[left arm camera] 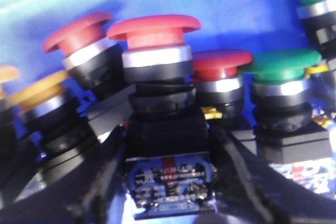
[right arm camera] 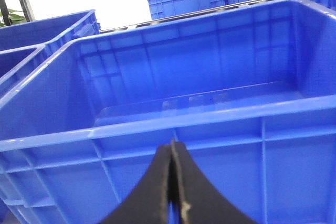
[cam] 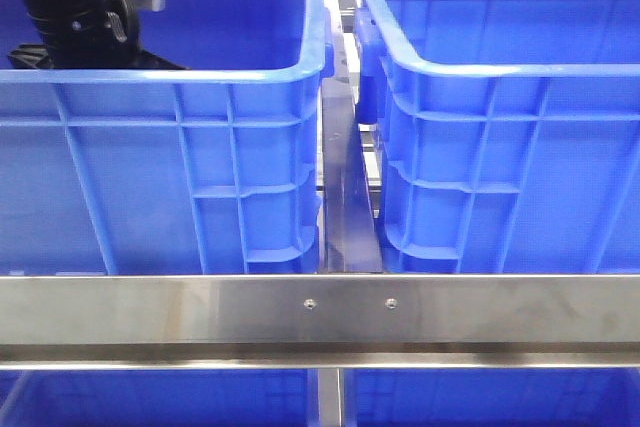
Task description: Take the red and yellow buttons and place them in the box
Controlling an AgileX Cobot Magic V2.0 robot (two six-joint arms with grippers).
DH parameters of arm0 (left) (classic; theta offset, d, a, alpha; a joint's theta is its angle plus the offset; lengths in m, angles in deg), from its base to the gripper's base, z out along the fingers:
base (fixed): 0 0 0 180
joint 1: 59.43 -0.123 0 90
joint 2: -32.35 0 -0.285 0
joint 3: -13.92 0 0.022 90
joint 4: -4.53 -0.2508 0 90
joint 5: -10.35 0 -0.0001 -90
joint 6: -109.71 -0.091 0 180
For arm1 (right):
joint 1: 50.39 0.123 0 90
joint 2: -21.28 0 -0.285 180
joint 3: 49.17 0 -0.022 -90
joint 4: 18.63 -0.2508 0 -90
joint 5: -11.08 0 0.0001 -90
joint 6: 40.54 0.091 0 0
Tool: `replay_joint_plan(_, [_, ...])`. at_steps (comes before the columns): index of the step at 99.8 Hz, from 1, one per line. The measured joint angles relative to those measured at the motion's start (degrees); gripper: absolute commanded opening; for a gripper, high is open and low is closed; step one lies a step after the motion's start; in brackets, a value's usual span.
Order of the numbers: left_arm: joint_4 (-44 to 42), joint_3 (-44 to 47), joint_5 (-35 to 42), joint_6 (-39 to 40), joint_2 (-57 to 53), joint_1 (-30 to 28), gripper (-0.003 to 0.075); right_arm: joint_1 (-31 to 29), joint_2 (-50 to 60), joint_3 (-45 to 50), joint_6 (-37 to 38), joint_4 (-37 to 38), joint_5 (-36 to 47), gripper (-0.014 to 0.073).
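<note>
Between the left gripper's (left arm camera: 168,182) black fingers (left arm camera: 100,192) stands a red button (left arm camera: 154,30), pinched at its body, cap up, long axis upright (other red, yellow, green ones crowd beside). Right gripper (right arm camera: 172,182) pressed together before a blue crate (right arm camera: 210,114).

Bright even light, blown-out white background, glare on steel rail (cam: 320,309), left wrist close-up blurred

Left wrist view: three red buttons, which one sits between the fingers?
The middle red button, nearest and largest; its black body sits between the left gripper fingers.
</note>
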Motion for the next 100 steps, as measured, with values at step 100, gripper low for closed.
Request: replay_joint_plan(100, [-0.11,0.00,-3.51,-3.60,-26.50,33.23,-0.0019,0.00,0.00,0.00,0.00,0.00,0.00,-0.0068])
